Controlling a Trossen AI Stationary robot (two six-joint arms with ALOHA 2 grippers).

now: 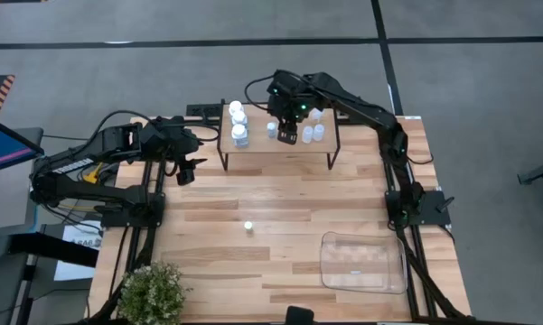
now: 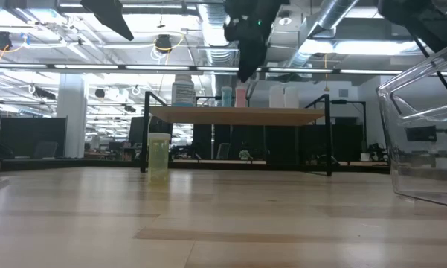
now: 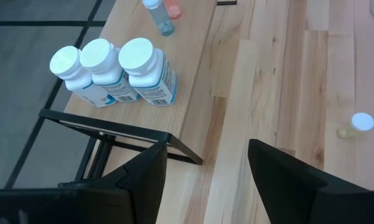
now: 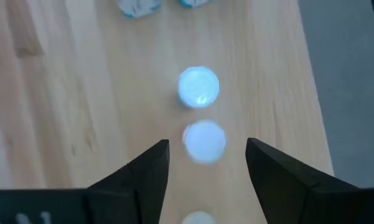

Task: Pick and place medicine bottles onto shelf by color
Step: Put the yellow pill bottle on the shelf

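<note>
The shelf (image 1: 280,149) stands at the far middle of the table. Three white bottles (image 1: 238,122) stand in a row on its left end and show in the left wrist view (image 3: 112,71). Several small bottles (image 1: 307,133) stand on its right half. My right gripper (image 1: 289,116) hovers open above the shelf, and its fingers stand over either side of a white-capped small bottle (image 4: 204,142) without touching it. My left gripper (image 1: 188,171) is open and empty, left of the shelf. One small yellowish bottle (image 1: 248,227) stands alone on the table.
A clear plastic tray (image 1: 363,264) lies at the near right and shows close up in the low view (image 2: 424,126). A potted plant (image 1: 154,293) stands at the near left corner. Bare tabletop lies between the shelf and the tray.
</note>
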